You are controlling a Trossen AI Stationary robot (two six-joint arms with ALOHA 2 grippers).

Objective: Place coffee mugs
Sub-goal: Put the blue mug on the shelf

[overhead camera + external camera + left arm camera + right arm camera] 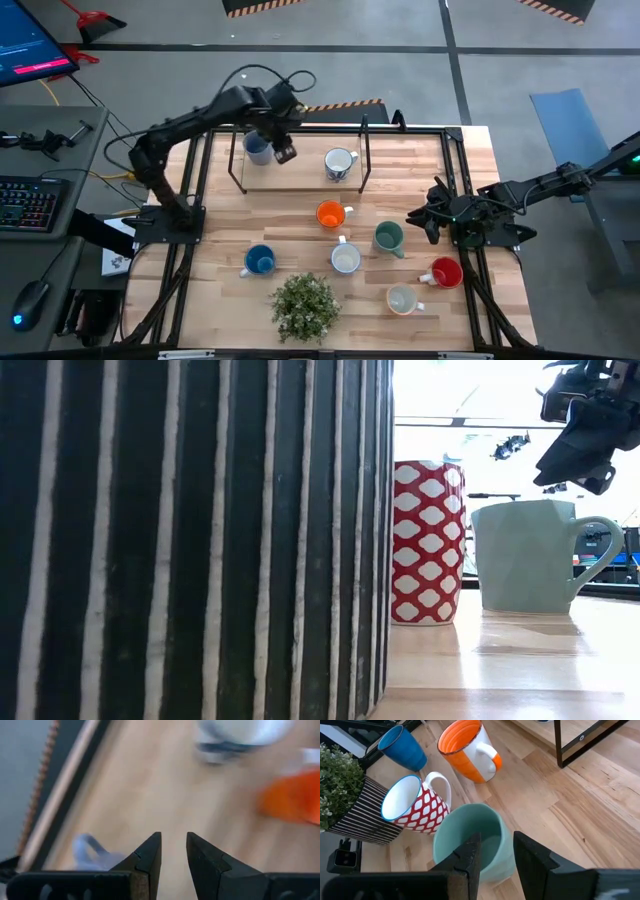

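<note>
Low view is mostly blocked by the striped plant pot [190, 540]; only the red mug [427, 542] and green mug [525, 555] are seen there. Left gripper [283, 150], slightly parted and empty, is held beside the grey-blue mug [257, 148] on the black rack [300, 160]. Right gripper [495, 852], slightly parted and empty, is held near the green mug.

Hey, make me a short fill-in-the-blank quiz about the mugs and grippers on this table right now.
1. The mug nearest the left gripper is ____ in colour.
2. The orange mug stands ____ the black rack.
3. The right gripper sits beside the ____ mug.
4. The potted plant has a ____ pot.

Missing words: grey-blue; outside; green; striped
</note>
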